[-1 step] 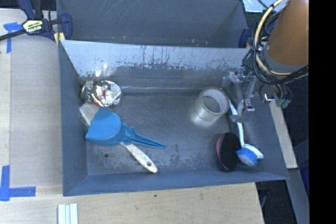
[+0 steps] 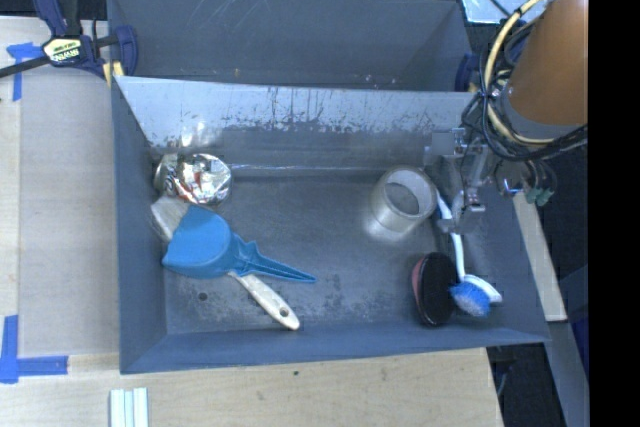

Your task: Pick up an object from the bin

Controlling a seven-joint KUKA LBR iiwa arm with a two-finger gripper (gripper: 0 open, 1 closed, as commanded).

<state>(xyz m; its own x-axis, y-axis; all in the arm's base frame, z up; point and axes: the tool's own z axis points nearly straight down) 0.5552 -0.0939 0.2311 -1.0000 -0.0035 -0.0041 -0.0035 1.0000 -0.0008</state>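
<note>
The robot arm, its orange cover ringed with dark cables, reaches in from the right and hangs its jaws low at the right-hand end of the grey metal bin, close to that side wall. Whether the jaws are open or closed cannot be told from this angle. Directly beneath them on the bin floor lies a small brush with a slim white handle and a blue bristle head; the handle's upper end runs up to the jaws and the head points away from them toward the near wall, though it cannot be told if the handle sits between them. Touching the brush on the side away from the arm is a flat, round black object, just below and slightly left of the jaws. Immediately left of the jaws, near but apart from them, rests a grey roll with its hollow centre facing up. Well apart from the jaws, at the far left end of the bin, are a blue plastic funnel lying on its side, a cream-coloured handle poking out from under it, and a crumpled ball of shiny foil beside the back-left corner.
</note>
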